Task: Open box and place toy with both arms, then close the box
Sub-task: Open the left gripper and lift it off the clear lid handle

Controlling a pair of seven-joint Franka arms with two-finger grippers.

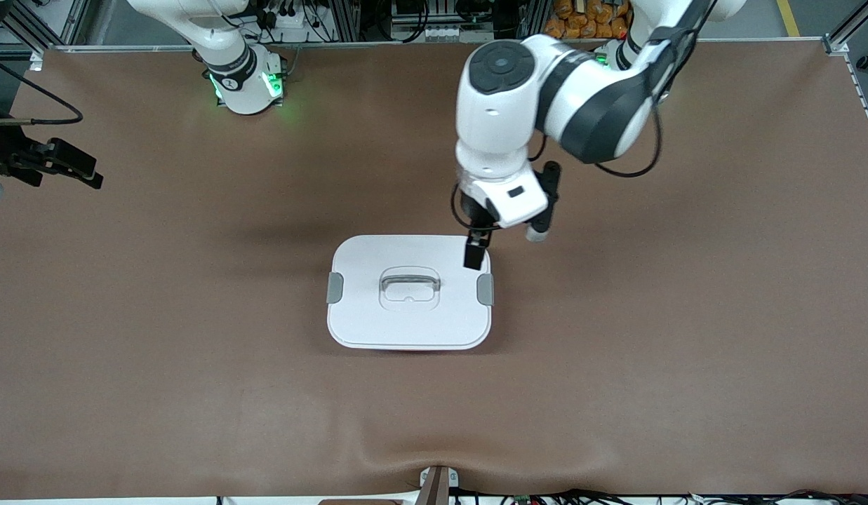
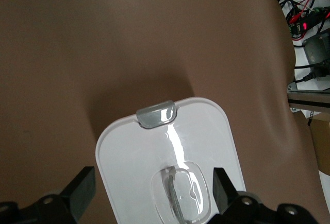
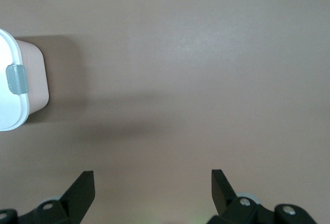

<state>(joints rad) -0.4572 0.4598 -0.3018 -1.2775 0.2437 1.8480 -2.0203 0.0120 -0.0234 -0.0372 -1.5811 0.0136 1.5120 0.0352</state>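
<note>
Left gripper hangs over the box, above the lid's edge at the left arm's end, close to the grey clip on that side. Fingers spread wide, nothing between them. In the left wrist view the two black fingertips straddle the recessed handle, with the same clip at the lid's rim; no contact visible.

Right gripper is at the right arm's end of the table, well apart from the box, over bare table. Jaws also wide, empty. That arm waits. Its wrist view shows only brown surface under the fingers and the box off at the frame edge.

Box sits mid-table, about centred between the two arms' ends, lid on. Lid is flat white, a rounded rectangle, with a clear recessed handle in the middle edged grey, and one grey clip on each short side, both lying flat against the rim. From the right wrist view the tub wall below the lid is pale pink. A thin pink line shows under the lid's edge nearest the front camera.

Toy not seen in any view.
</note>
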